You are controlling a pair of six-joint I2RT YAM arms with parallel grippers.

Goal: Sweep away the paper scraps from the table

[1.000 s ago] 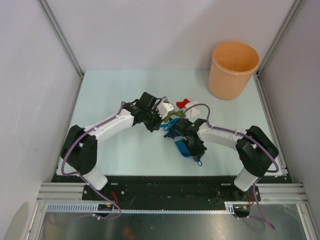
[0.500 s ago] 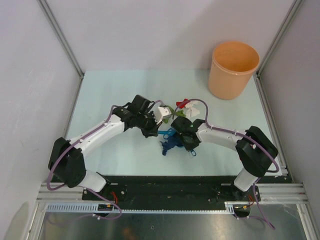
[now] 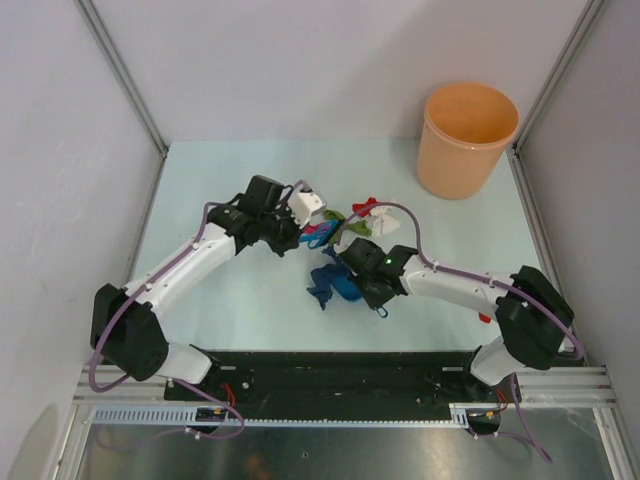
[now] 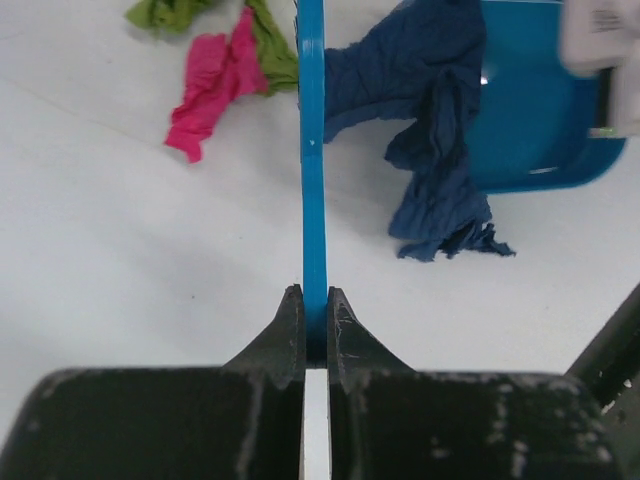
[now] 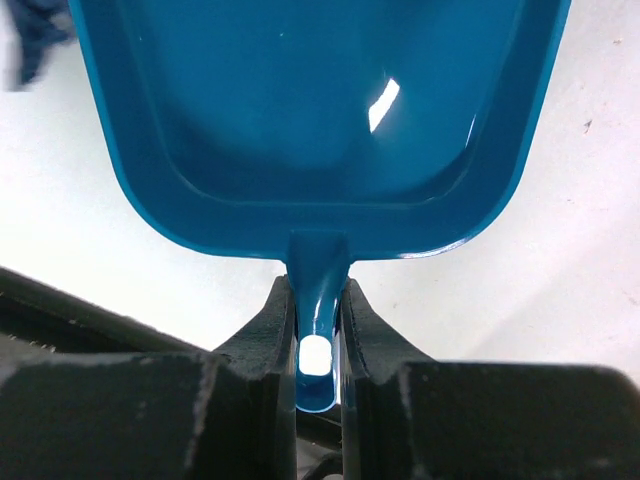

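Note:
My left gripper (image 4: 314,292) is shut on a thin blue sweeping tool (image 4: 313,150), seen edge-on and reaching away over the table (image 3: 220,180). To its left lie a magenta-pink paper scrap (image 4: 215,85) and green scraps (image 4: 268,45). On its right a dark blue crumpled wad (image 4: 440,150) rests at the mouth of the blue dustpan (image 4: 540,110). My right gripper (image 5: 318,285) is shut on the dustpan's handle, and the pan (image 5: 320,120) looks empty. From above, red (image 3: 365,207), white (image 3: 383,223) and green (image 3: 345,228) scraps lie beyond both grippers, toward the table's back.
An orange bin (image 3: 467,138) stands at the table's far right corner. Metal frame rails (image 3: 148,215) run along the table's left and right edges. Both arms meet over the middle, the left gripper (image 3: 292,232) close to the right gripper (image 3: 368,290).
The left arm has drawn back to the left with its blue tool. The right arm has pushed the dustpan leftward, and the dark blue wad now lies at the pan's left.

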